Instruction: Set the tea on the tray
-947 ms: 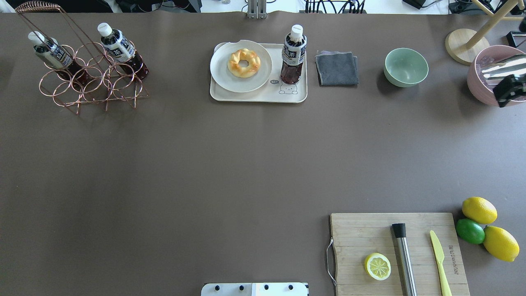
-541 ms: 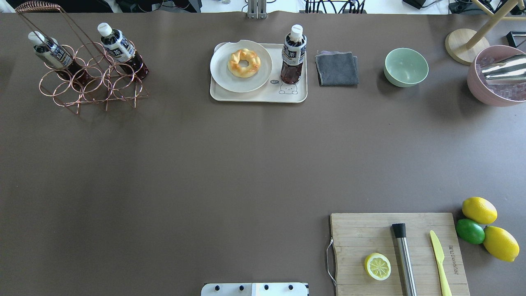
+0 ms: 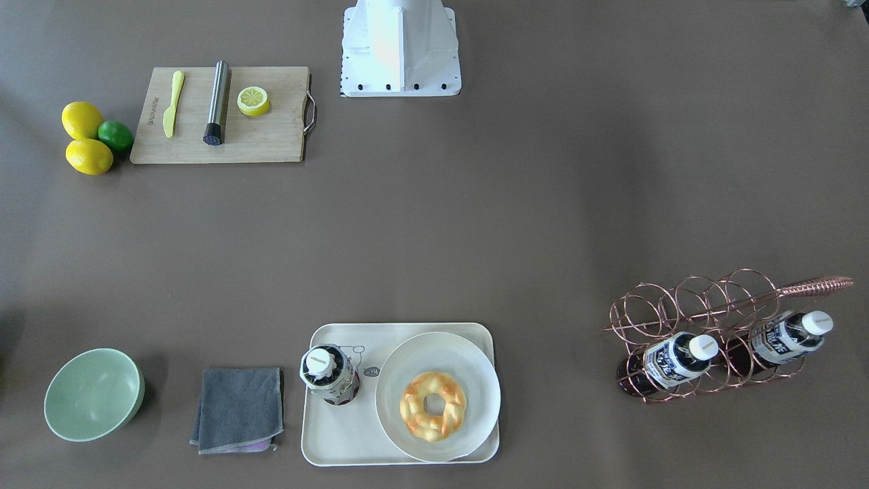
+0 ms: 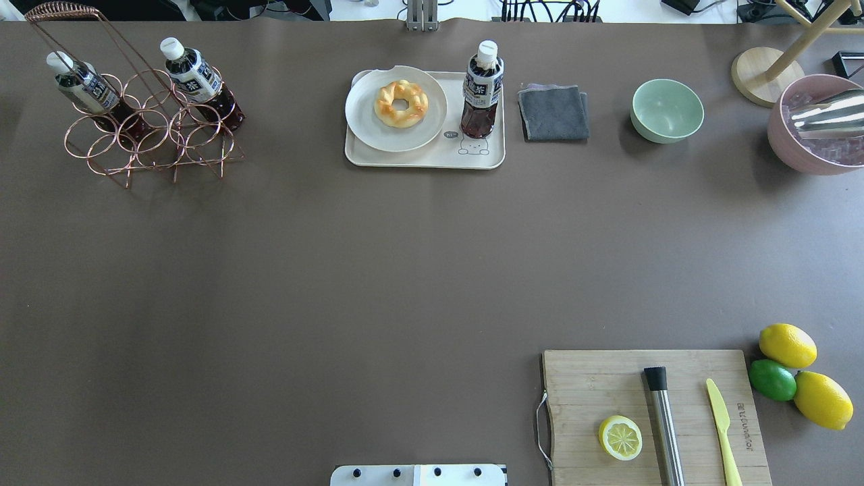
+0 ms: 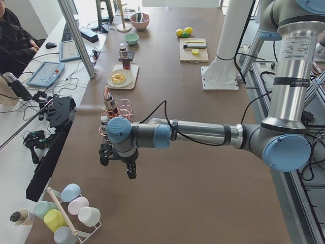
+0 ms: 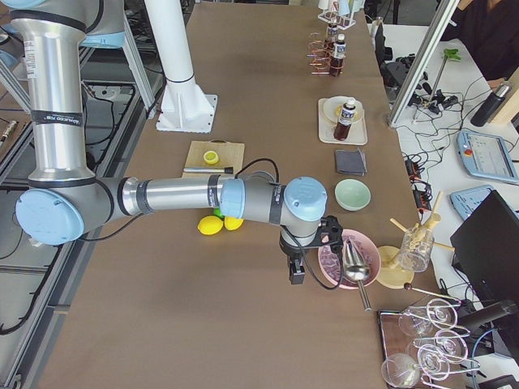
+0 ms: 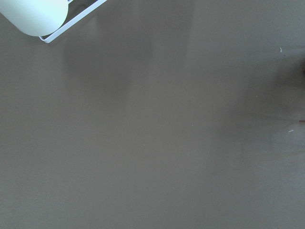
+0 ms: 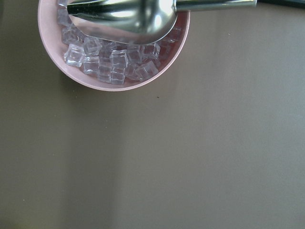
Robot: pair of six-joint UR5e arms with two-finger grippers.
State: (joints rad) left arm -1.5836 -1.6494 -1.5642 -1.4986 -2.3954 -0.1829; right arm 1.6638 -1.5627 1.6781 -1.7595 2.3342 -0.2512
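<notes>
Tea bottle (image 4: 481, 91) is seen upright on the cream tray (image 4: 412, 159), just behind the bear drawing (image 4: 474, 146) and beside the plate (image 4: 364, 118) holding the doughnut (image 4: 401, 102). Left gripper (image 5: 118, 164) and right gripper (image 6: 298, 268) are shown only in side views, well apart from the tray. Whether either is released or clenched cannot be told.

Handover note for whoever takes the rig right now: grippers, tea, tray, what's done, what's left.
Left gripper: far from the tray, open or shut cannot be told.
Right gripper: by the pink ice bowl, likewise cannot be told.
Tea: upright on the tray, beside the plate, nothing holding it.
Done: placement, by the look of it. Left: nothing that shows.
</notes>
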